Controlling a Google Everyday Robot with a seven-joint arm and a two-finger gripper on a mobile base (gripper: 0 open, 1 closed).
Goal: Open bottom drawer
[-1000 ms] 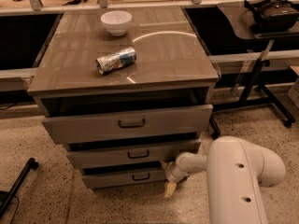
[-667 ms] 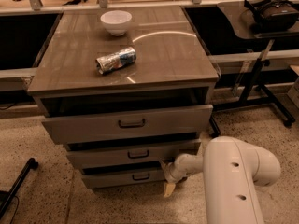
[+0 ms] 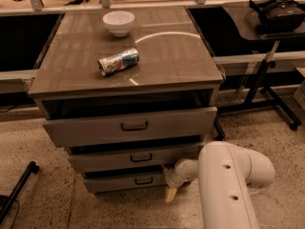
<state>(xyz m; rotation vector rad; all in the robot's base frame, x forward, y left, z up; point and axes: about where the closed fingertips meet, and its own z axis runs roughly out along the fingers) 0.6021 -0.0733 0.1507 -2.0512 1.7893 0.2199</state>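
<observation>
- The gripper [image 3: 170,193] hung low, just beside the right end of the bottom drawer [image 3: 112,184] and close to the floor. It was probably held that low because this drawer is the lowest of the three.
- It sat right of the pull [image 3: 144,180] and apart from it, so I judged the handle not yet taken.
- The gripper was almost fully open, and nothing showed in its grasp.
- The bottom drawer lay at the foot of the cabinet [image 3: 167,56], under the middle drawer [image 3: 105,161] and the top drawer [image 3: 90,132]. A dark gap ran above its front, and whether it already stood a little way out could not be told.
- The arm [image 3: 233,185] came in from the right foreground, its wrist bent left toward the cabinet, likely to bring the gripper square to the drawer front.
- A bowl [image 3: 118,23] and a crushed can [image 3: 118,62] rested on the cabinet top, well away from the work, where pulling the lowest drawer should not disturb them.
- Against the frame a second earlier, the arm's bulky white link had edged left toward the cabinet, and the gripper had shifted slightly left and down.
- The drawer fronts, the pull, the bowl and the can lay where they had been, so the bottom drawer had not been drawn any farther.
</observation>
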